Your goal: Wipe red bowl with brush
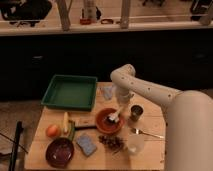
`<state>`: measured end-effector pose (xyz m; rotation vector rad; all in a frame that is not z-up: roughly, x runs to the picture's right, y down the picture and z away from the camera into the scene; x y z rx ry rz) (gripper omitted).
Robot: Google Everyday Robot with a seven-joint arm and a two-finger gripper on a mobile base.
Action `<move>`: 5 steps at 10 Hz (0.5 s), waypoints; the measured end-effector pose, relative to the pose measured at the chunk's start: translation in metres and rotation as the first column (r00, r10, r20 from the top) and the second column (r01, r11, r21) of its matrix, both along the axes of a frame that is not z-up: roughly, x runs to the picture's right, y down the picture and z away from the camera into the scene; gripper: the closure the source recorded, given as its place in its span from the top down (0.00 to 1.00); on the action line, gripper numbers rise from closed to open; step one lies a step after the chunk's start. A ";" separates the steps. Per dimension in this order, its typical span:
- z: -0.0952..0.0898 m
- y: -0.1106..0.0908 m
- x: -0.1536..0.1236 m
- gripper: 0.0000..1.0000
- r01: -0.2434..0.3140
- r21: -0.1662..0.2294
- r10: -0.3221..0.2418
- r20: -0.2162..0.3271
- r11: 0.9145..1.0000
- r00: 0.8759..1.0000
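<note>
The red bowl (102, 121) stands in the middle of the wooden table (150, 152). My gripper (116, 115) reaches down from the white arm (145, 90) into the bowl's right half. It is shut on the brush (113, 119), whose pale handle shows just under the wrist, with its head down on the bowl's inside. The fingers themselves are mostly hidden by the wrist.
A green tray (70, 92) sits at the back left. A maroon bowl (60, 151), a blue-grey sponge (87, 145), an orange fruit (52, 131) and a yellow item (66, 122) lie left and front. A metal cup (136, 112), a fork (147, 133) and a clear cup (135, 143) are to the right.
</note>
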<state>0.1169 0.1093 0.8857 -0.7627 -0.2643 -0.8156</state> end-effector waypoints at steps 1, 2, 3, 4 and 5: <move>0.004 -0.006 -0.001 0.00 -0.003 0.006 0.003 -0.002 1.000 1.000; 0.007 -0.009 -0.002 0.00 -0.004 0.010 0.004 -0.002 1.000 1.000; 0.007 -0.012 -0.006 0.00 0.000 0.015 0.000 0.006 1.000 1.000; 0.006 -0.012 -0.013 0.00 0.005 0.015 -0.005 0.019 1.000 1.000; 0.004 -0.014 -0.026 0.00 0.010 0.023 -0.011 0.044 1.000 0.999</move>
